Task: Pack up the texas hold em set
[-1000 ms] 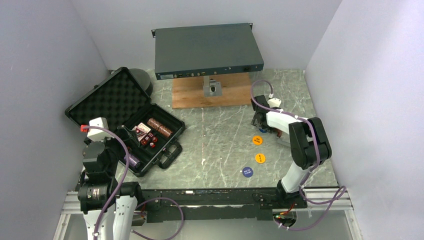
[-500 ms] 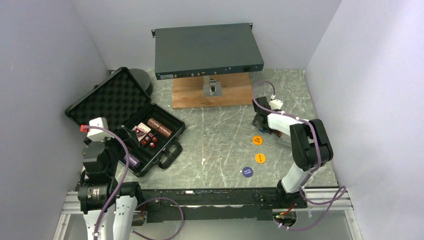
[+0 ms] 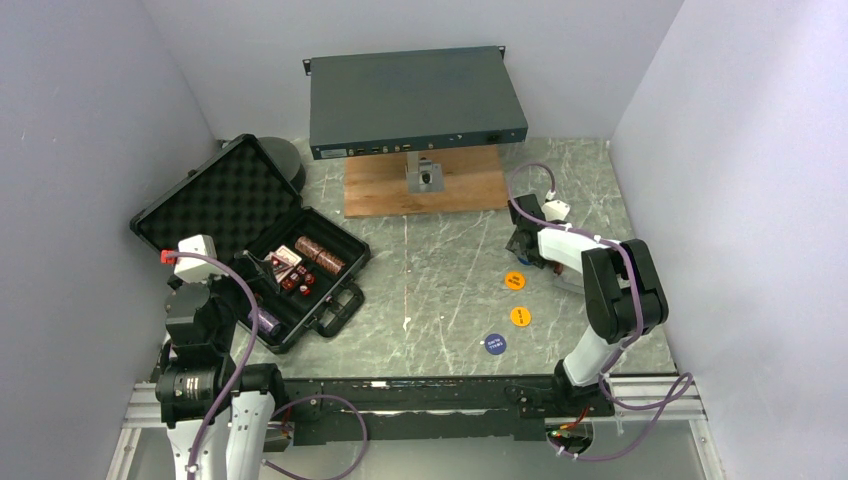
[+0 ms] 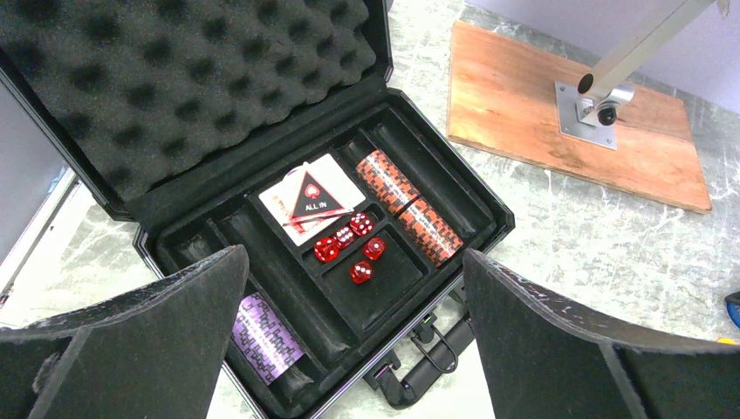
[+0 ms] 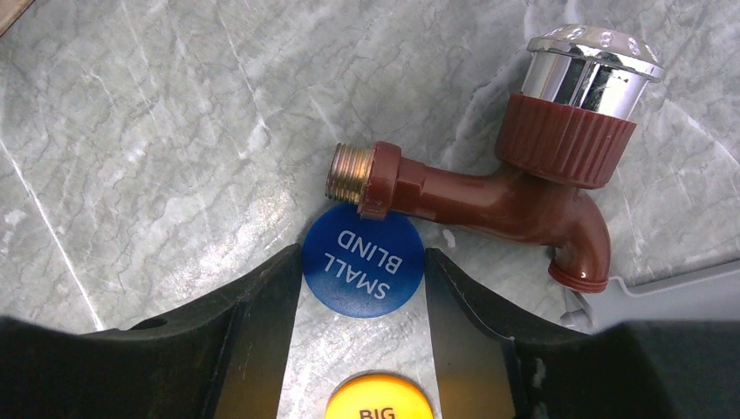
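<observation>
Black hard-shell briefcase point(image 3: 215, 205) lies open at the left of the grey marbled worktop point(image 3: 440, 270), its egg-crate foam lid point(image 4: 174, 87) tipped back to the far left and its handle point(image 4: 428, 371) on the near-right side. Tray contents noted: a card deck point(image 4: 310, 196) with an "ALL IN" card on top; small red dice point(image 4: 351, 247) in the compartment next to it; two brown chip rolls point(image 4: 406, 205) end to end in the slot to the right; one purple chip roll point(image 4: 264, 336) in the near-left slot. The left gripper point(image 4: 353, 257) hangs above the near side of the case, fingers spread wide and holding nothing. The right gripper point(image 5: 363, 257) is down at the worktop on the right, its fingers point(image 5: 262, 332) standing either side of a blue disc point(image 5: 363, 266) marked "SMALL BLIND". Their inner edges meet its rim, but whether they press it cannot be told. The disc lies flat. A red-brown tap point(image 5: 489, 196) with a chrome knob lies just beside it, brass threaded end at the disc's rim. An orange disc point(image 5: 379, 400) marked "BIG" lies close by on the near side. A second orange disc point(image 3: 520, 316) and a second blue disc point(image 3: 493, 343) lie apart, nearer the arm bases. A grey metal box point(image 3: 415, 100) stands on a post over a wooden board point(image 3: 380, 190) at the far edge.
</observation>
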`<action>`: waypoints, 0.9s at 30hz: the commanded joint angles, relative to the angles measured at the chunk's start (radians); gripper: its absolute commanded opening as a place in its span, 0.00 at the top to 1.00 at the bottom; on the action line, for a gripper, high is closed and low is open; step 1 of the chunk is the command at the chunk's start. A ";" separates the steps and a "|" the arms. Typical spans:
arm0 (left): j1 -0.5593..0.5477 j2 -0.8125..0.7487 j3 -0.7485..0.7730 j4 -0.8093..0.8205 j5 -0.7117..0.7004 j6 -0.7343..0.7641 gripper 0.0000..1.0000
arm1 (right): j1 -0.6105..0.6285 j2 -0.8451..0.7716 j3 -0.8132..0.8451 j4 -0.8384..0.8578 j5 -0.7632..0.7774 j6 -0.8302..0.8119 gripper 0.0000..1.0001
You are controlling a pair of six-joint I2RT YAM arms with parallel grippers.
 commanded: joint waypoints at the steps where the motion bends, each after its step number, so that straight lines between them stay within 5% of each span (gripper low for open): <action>1: 0.006 0.006 0.004 0.035 0.016 0.015 0.00 | -0.012 0.012 -0.038 -0.051 -0.037 0.021 0.46; 6: 0.006 0.011 0.003 0.037 0.020 0.016 0.00 | -0.012 0.016 -0.035 -0.043 -0.041 0.017 0.56; 15: 0.006 0.021 0.003 0.038 0.023 0.017 0.00 | -0.010 -0.062 -0.073 0.012 -0.073 -0.029 0.91; 19: 0.007 0.023 0.002 0.038 0.023 0.016 0.00 | -0.009 -0.114 -0.081 0.015 -0.082 -0.046 0.99; 27: 0.007 0.029 0.002 0.038 0.024 0.016 0.00 | 0.000 -0.205 -0.097 0.043 -0.145 -0.077 1.00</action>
